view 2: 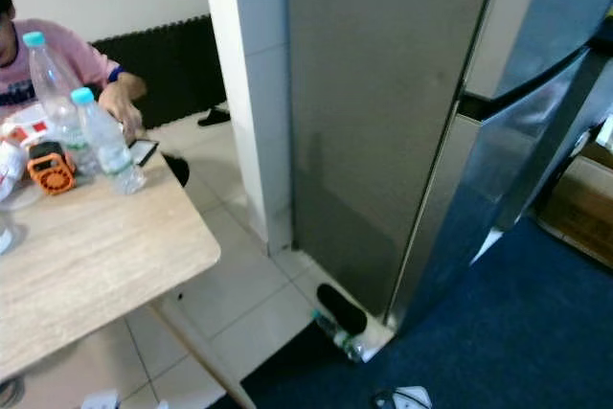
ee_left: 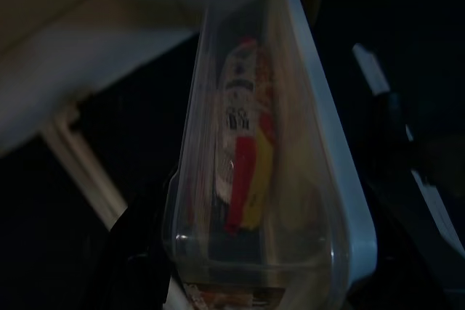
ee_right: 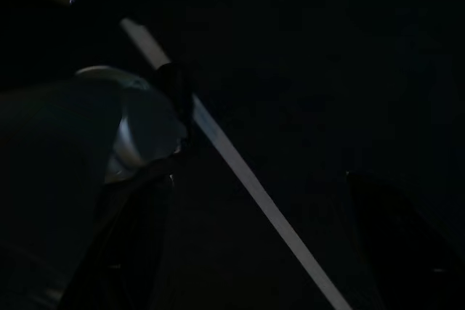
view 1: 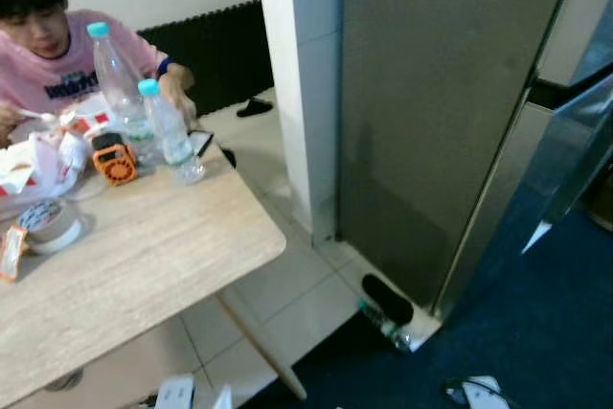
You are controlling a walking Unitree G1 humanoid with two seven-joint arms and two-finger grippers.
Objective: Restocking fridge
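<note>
Darkness hides most of the right wrist view: right gripper (ee_right: 254,252) fingers spread apart, a dim rounded object (ee_right: 109,143) beside one finger, contact not discernible. Left gripper (ee_left: 254,303) closed on a clear plastic container (ee_left: 254,179) with a red-yellow-white packet inside; the fingers mostly cut off. Fridge (view 1: 431,112) stands right, grey side panel facing, door (view 1: 575,141) ajar. Wooden table (view 1: 144,256) left, two water bottles (view 1: 144,112) upright near a seated person (view 1: 57,55). White tile floor (view 1: 287,294) meets dark blue carpet (view 1: 536,332).
</note>
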